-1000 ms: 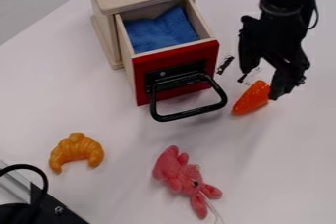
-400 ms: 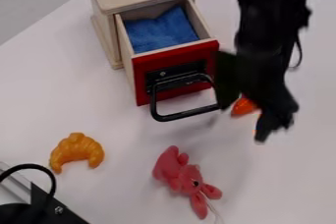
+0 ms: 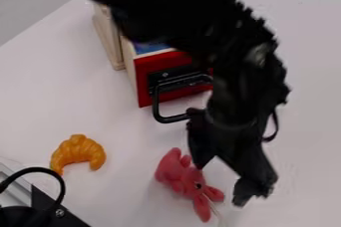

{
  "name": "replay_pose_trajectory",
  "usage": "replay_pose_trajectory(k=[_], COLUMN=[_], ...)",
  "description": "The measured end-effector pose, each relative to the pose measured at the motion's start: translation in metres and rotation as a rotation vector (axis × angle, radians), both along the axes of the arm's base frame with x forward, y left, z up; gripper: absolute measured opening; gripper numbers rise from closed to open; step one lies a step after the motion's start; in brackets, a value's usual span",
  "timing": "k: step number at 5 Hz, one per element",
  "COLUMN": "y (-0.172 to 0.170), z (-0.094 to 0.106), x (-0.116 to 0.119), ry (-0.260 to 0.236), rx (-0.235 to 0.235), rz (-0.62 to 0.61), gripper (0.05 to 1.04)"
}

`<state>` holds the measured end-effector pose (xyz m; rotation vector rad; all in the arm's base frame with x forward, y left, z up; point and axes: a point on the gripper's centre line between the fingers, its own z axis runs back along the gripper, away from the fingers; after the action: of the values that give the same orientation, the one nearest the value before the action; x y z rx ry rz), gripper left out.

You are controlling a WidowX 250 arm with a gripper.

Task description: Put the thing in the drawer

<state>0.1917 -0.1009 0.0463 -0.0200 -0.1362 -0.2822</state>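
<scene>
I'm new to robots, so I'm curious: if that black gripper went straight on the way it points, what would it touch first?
Probably the pink plush toy, which lies by the open fingertips of the gripper. Depth is unclear, though, so it might meet the white table just beside the toy.

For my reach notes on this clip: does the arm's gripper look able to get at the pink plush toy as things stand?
Probably yes: the gripper hangs open near the plush toy, and neither the drawer nor the toy croissant lies between them.
</scene>
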Motion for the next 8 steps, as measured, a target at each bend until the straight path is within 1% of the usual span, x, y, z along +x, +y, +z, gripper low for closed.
replay_pose_trajectory(k=[1, 2, 3, 4, 5, 6, 7, 8], y=[0.009, 0.017, 0.026, 0.034, 0.03, 0.027, 0.027, 0.027], z=[-0.009, -0.011, -0.015, -0.027, -0.036, -0.04, -0.041, -0.041], x=[-0.01, -0.009, -0.006, -0.003, 0.009, 0.014, 0.014, 0.014], ry=[0.026, 0.022, 0.03, 0.067, 0.081, 0.082, 0.072, 0.068], rx=[0.024, 0.041, 0.053, 0.066, 0.05, 0.045, 0.053, 0.054], rz=[0.025, 0.05, 0.089, 0.12, 0.098, 0.099, 0.091, 0.086], gripper=[0.999, 0.999, 0.999, 0.999, 1.0, 0.954, 0.696, 0.479])
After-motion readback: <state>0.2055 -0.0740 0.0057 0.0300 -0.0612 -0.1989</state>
